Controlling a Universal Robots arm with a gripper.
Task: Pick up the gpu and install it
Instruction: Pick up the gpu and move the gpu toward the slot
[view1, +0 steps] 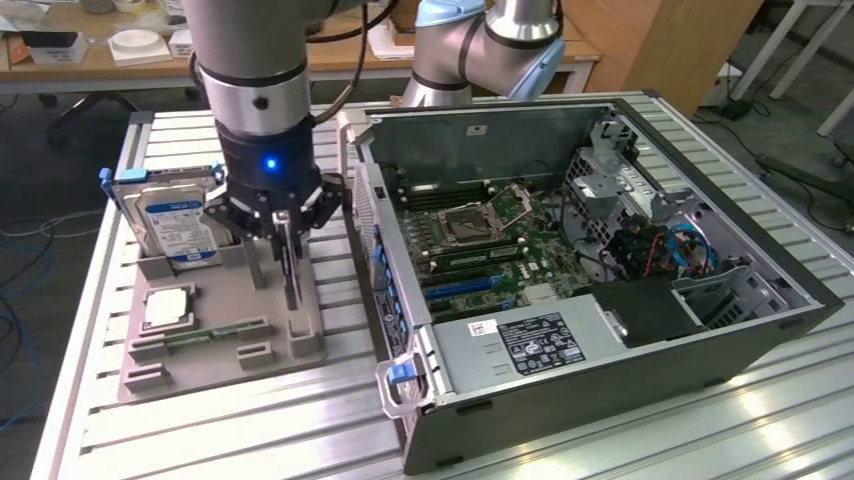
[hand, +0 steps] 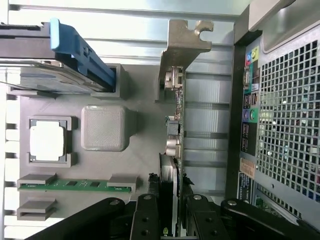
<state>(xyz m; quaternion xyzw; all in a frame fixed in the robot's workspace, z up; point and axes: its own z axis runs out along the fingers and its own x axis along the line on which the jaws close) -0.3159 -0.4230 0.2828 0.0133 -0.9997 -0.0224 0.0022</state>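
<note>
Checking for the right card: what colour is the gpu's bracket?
Dull silver; the bracket shows best in the wrist view.

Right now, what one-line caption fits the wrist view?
Gripper holding the graphics card on edge above the gray tray, beside the computer case.

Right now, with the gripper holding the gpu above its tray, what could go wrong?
The gpu hangs on edge in the gripper above the grey tray; a weak hold by the gripper could let it tilt or drop onto the tray. The upright hard drive and the computer case flank it closely, so a sideways swing might knock either.
</note>
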